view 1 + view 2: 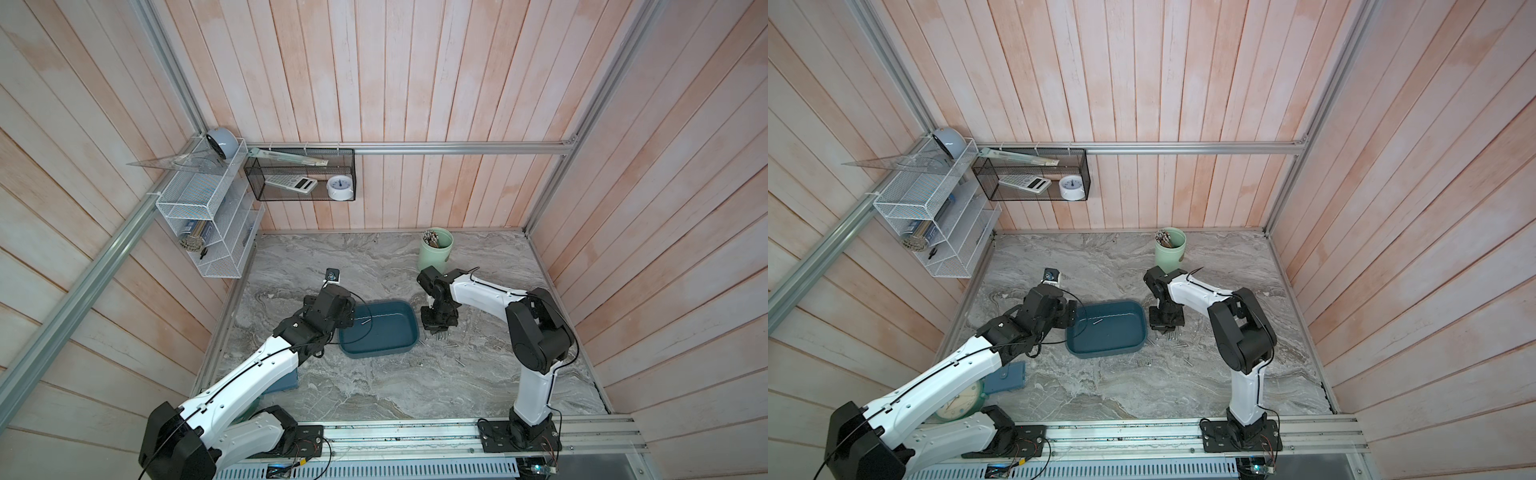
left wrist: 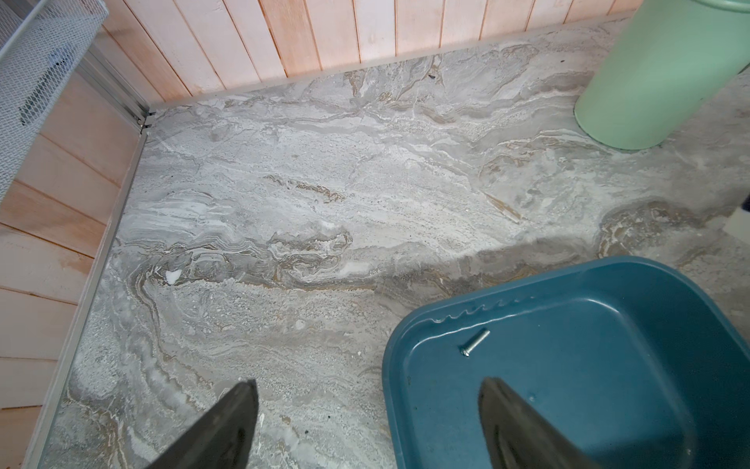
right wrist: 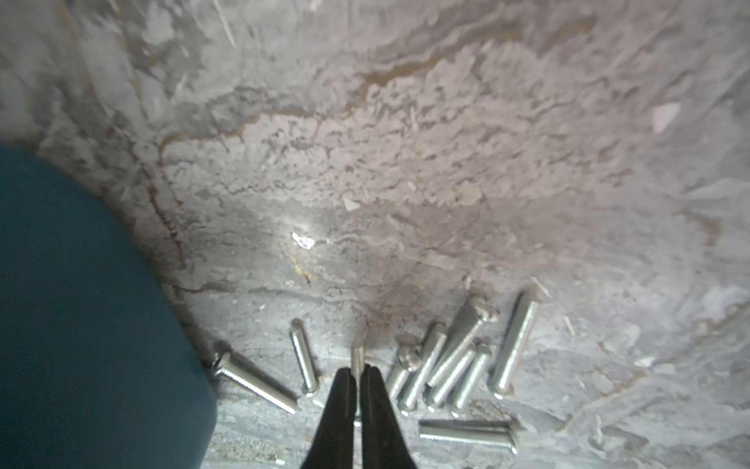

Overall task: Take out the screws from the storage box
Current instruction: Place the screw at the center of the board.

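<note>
The storage box (image 1: 374, 352), a shallow teal tray, sits mid-table in both top views (image 1: 1106, 351). One silver screw (image 2: 475, 342) lies on its floor near the back wall (image 1: 365, 321). My left gripper (image 2: 367, 383) is open and straddles the box's left wall, with one finger over the marble and one over the box's inside. My right gripper (image 3: 357, 367) points down just right of the box (image 3: 81, 304) and is shut on a thin screw held upright. Several screws (image 3: 454, 365) lie on the table around its tips (image 1: 440, 337).
A pale green cup (image 1: 435, 251) with sticks stands at the back right. A small black-and-white device (image 1: 332, 274) sits behind the left wrist. A blue block (image 1: 1009, 376) and a clock (image 1: 959, 401) lie under the left arm. Wire racks hang on the left wall.
</note>
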Available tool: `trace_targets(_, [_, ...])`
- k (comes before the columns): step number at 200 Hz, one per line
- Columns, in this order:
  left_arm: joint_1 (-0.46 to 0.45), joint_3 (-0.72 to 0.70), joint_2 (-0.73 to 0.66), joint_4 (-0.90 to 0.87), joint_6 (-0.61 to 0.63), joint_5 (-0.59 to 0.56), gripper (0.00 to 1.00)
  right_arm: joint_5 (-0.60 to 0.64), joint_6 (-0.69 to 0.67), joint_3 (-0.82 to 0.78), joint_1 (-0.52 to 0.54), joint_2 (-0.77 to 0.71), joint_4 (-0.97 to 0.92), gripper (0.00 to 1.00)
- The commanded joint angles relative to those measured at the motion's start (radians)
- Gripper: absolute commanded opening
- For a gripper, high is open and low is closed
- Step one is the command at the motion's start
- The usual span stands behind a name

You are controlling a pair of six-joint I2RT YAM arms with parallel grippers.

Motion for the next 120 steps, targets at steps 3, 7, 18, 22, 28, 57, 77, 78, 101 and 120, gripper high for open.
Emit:
trace_targets(3, [-0.003,0.005,0.012,-0.018,0.01,0.023,0.91,-0.004,-0.006,-0.01,0.008,0.033,-0.001,0.04])
trace_targets(7, [-0.002,0.007,0.014,-0.02,0.009,0.024,0.91,-0.001,-0.004,-0.01,0.008,0.036,-0.001,0.04])
trace_targets(18, [-0.003,0.008,0.018,-0.022,0.009,0.029,0.91,0.005,-0.001,-0.01,0.008,0.039,-0.004,0.06])
trace_targets(22, [-0.003,0.009,0.02,-0.022,0.01,0.033,0.91,0.005,-0.001,-0.009,0.008,0.041,-0.004,0.06])
trace_targets(28, [-0.003,0.009,0.022,-0.021,0.012,0.038,0.91,0.005,0.001,-0.01,0.008,0.043,-0.004,0.07])
trace_targets(57, [-0.003,0.011,0.036,-0.028,0.032,0.094,0.9,0.003,0.002,-0.008,0.008,0.034,-0.004,0.14])
trace_targets(77, [-0.003,0.024,0.062,-0.043,0.047,0.188,0.9,-0.005,0.004,-0.005,0.008,0.011,-0.002,0.21])
trace_targets(78, [-0.002,0.025,0.065,-0.044,0.048,0.194,0.9,-0.007,0.004,-0.005,0.008,0.009,-0.002,0.21])
trace_targets(101, [-0.007,0.054,0.123,-0.082,0.05,0.273,0.86,-0.013,0.005,-0.002,0.007,-0.033,0.001,0.24])
trace_targets(120, [-0.017,0.08,0.181,-0.115,0.057,0.295,0.8,-0.011,0.005,0.0,0.008,-0.083,0.002,0.24])
